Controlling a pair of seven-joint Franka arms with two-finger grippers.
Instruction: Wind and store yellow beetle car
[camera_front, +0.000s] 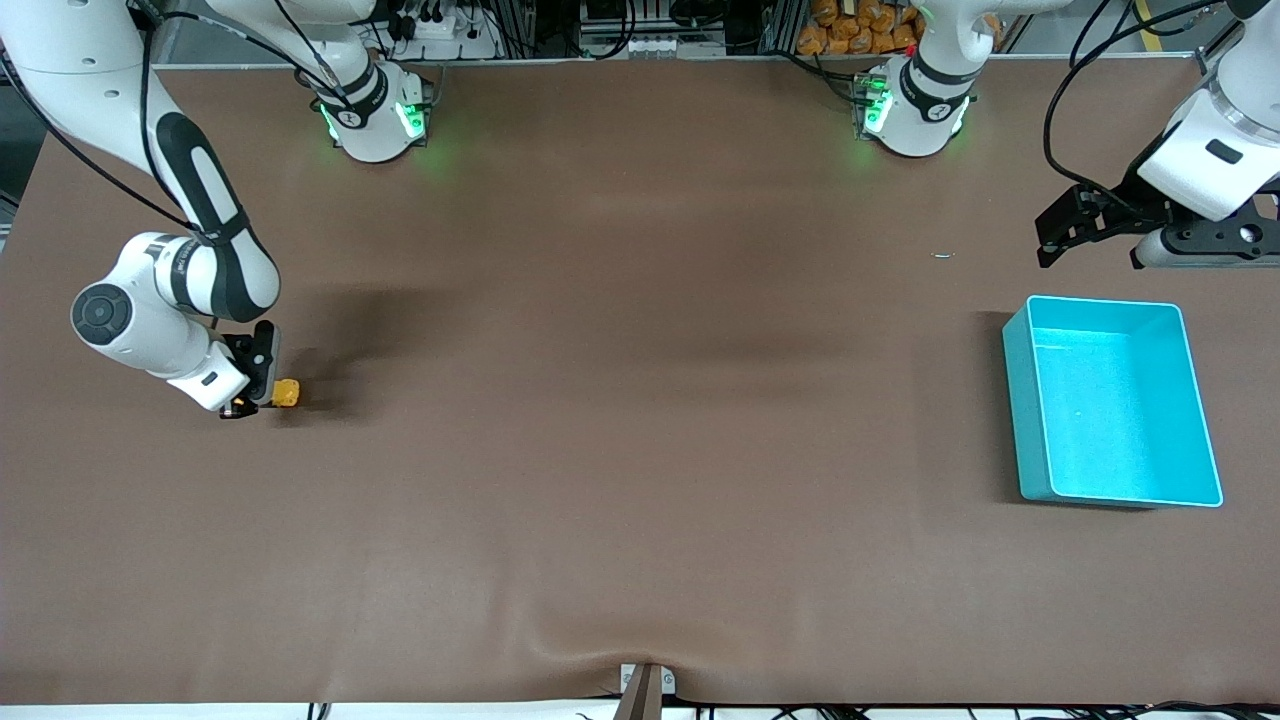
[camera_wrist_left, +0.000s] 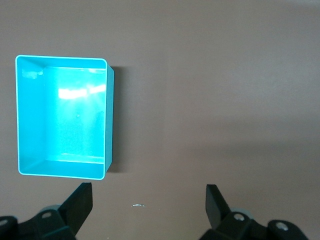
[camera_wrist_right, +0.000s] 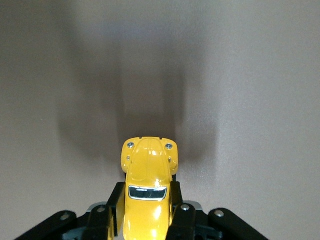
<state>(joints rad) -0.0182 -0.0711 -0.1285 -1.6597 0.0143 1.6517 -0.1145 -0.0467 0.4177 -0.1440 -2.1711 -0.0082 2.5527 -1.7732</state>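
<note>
The brown desk (camera_front: 620, 420) is big and mostly bare. A teal bin (camera_front: 1110, 402) sits on it toward the left arm's end, and nothing is inside it. A tiny pale speck (camera_front: 944, 256) lies on the desk a little farther from the front camera than the bin. Well apart from the bin, toward the right arm's end, is the yellow beetle car (camera_front: 286, 393). The right tool (camera_front: 262, 385) is down low there and is closed tight on the car, with one black finger on each side of its body. In the right wrist view the car (camera_wrist_right: 148, 185) points away from the tool, and its round nose sticks out past the fingers (camera_wrist_right: 176, 200). A dark shadow lies on the desk just ahead of the car. Nothing stands between the car and the bin. The right arm is bent at the elbow and reaches down to the desk. The left arm waits up in the air, and the left tool (camera_front: 1060, 232) hangs over the desk near the bin with its two fingers (camera_wrist_left: 80, 202) spread wide, holding nothing.
</note>
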